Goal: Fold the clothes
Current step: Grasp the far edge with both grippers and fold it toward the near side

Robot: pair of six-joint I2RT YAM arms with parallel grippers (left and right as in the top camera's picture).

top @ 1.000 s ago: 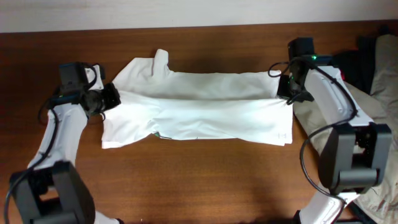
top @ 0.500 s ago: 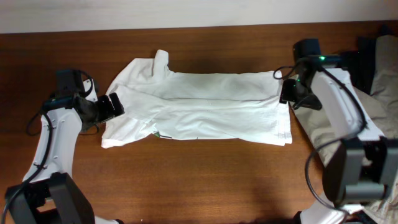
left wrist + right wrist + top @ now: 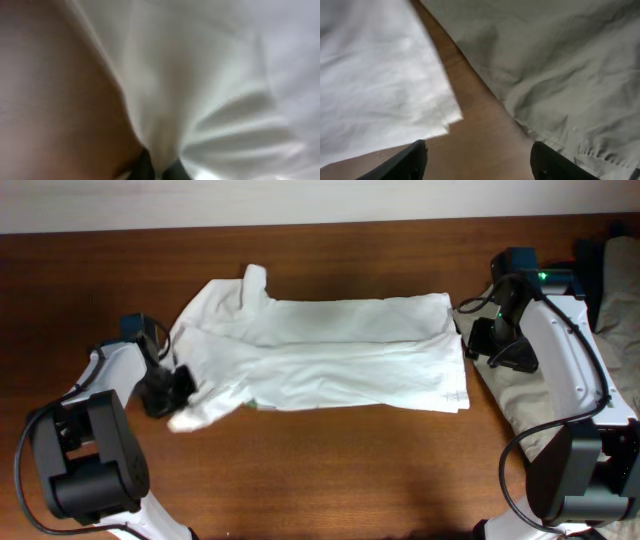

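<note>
Here, the white T-shirt [image 3: 330, 360] lies spread mid-worktop. The left gripper [image 3: 160, 169] is clenched on its cloth toward the left edge. The right gripper [image 3: 480, 160], released and empty, hovers near the right edge beside the khaki garment [image 3: 560, 65].

No legible text, label, brand, number or sign in any view. Only candidate is a small green-and-black mark [image 3: 254, 402] on the near edge of the white T-shirt [image 3: 330, 355]. It sits just beside the left claw [image 3: 180, 385], on the side toward the right claw [image 3: 478, 340]. It is too small to read. Both wrist views show plain fabric with no print.
</note>
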